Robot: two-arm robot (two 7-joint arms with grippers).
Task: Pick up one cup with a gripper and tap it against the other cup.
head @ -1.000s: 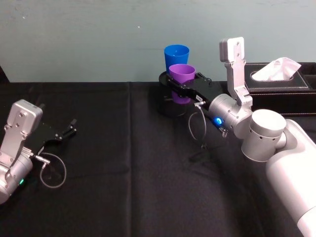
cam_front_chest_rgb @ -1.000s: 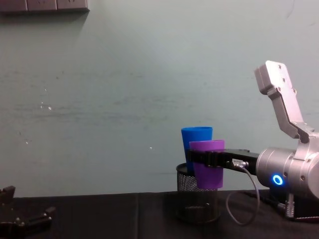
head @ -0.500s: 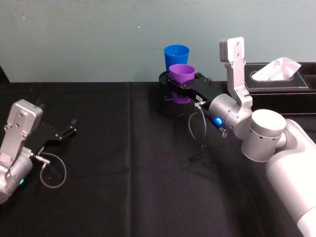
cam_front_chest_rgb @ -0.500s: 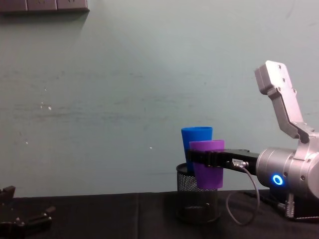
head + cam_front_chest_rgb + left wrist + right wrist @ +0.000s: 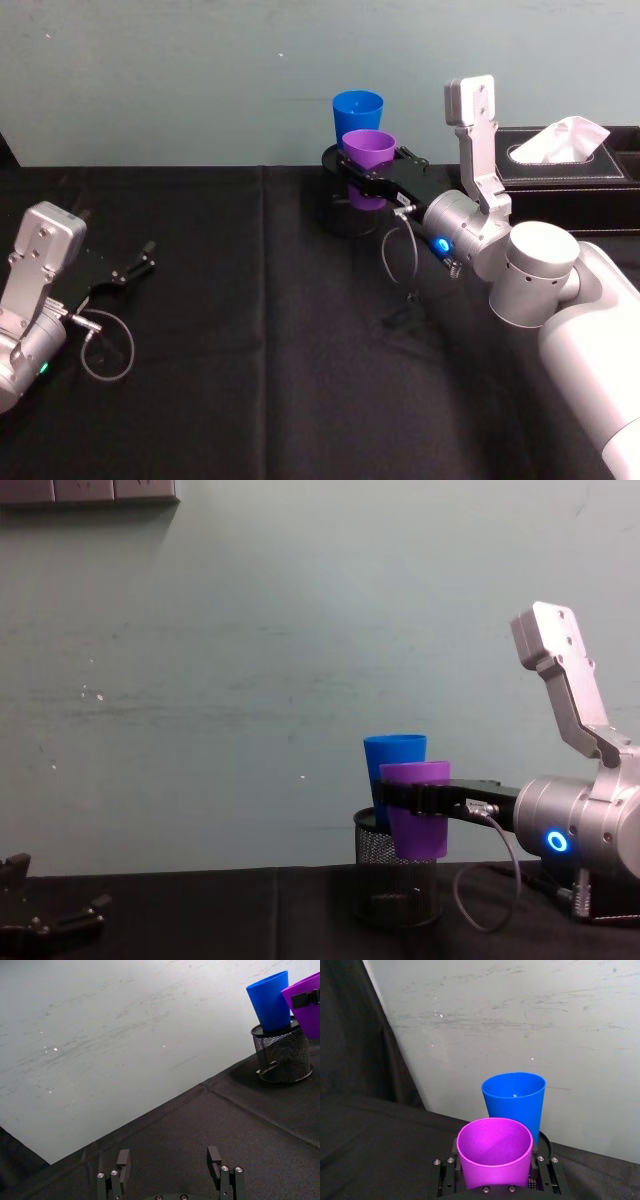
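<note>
Upper centre: right end effector point(image 5: 366, 180) clamps purple cup point(image 5: 368, 150) just beside blue cup point(image 5: 357, 108); left end effector point(image 5: 148, 256), jaws apart, lower left.

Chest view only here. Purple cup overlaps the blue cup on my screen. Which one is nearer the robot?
Observer: The purple cup. In the head view the blue cup stands behind it, toward the wall.
Operator: Grip on it square?
Observer: Right wrist view shows the right hand with one finger on each side of the cup, cup upright.
Operator: Left hand?
Observer: The left hand is open, fingers apart, low over the black cloth on the robot's left.
</note>
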